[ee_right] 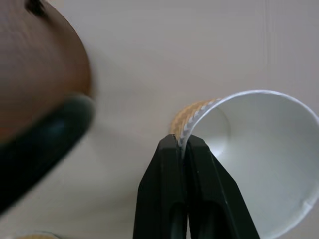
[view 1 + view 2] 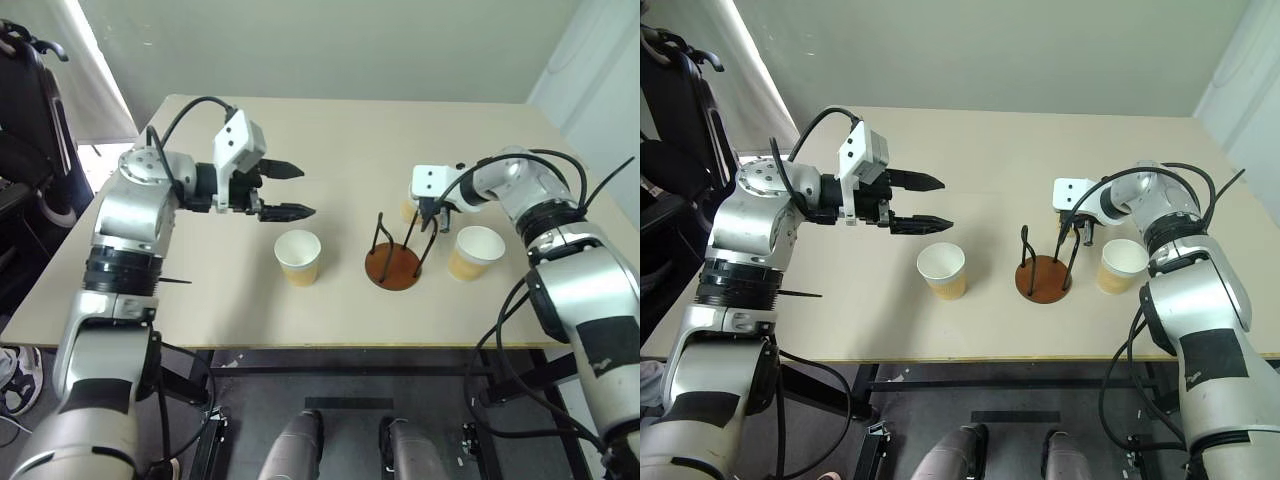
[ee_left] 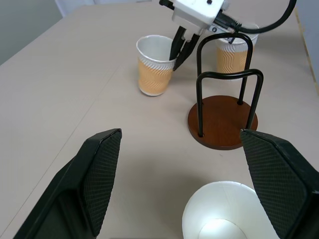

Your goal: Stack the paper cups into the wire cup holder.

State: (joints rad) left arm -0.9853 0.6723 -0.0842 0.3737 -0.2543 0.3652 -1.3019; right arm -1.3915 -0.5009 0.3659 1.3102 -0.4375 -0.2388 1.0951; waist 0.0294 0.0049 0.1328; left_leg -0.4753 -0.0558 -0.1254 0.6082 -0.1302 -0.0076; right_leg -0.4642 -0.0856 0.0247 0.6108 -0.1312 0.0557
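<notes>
**Far cup pinched at the rim by the right gripper**

Nearest the table's front edge, one paper cup point(image 2: 298, 257) is seen upright at about 9 o'clock of the wire cup holder point(image 2: 392, 262), whose base is bare. A second cup point(image 2: 475, 252) is placed at 3 o'clock of the holder, just beside it. Behind the holder, at 1 o'clock, the third cup point(image 3: 155, 65) is clamped at its rim wall by the right gripper point(image 1: 183, 147), one finger inside, one outside. The left gripper point(image 2: 290, 190) is held above the table at 10 o'clock of the nearest cup, jaws apart and empty.
</notes>
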